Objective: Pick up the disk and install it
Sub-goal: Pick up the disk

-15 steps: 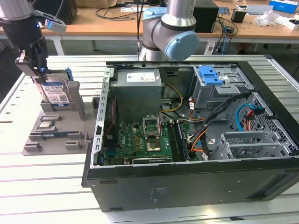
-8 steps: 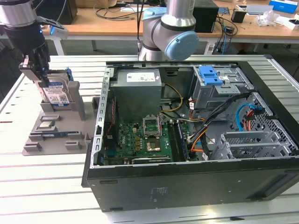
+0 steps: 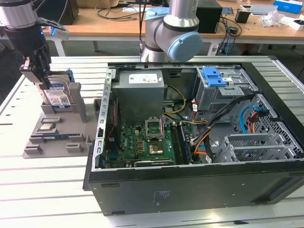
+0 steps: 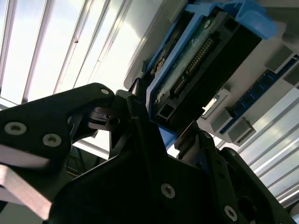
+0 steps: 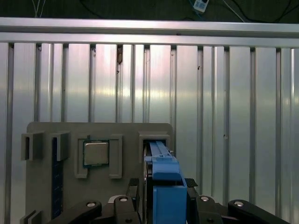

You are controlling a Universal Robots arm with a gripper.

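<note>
The disk [image 3: 59, 95], a silver drive with a white-and-blue label and blue side rails, stands on edge in a slot of the grey holder [image 3: 57, 137] on the exterior view's left. My gripper [image 3: 45, 80] comes down on its top edge. In both wrist views the black fingers sit on either side of the disk [image 4: 205, 60], with a gap still left, so the gripper [image 5: 163, 196] is not yet shut on it. The disk's lower part still rests in the holder slot.
An open computer case [image 3: 190, 190] lies to the exterior view's right, with a grey power-supply box [image 3: 140, 85], a motherboard and a drive bay with a blue latch [image 3: 213, 76]. The arm's base [image 3: 173, 28] stands behind it. A processor chip [image 5: 96, 153] sits in the holder.
</note>
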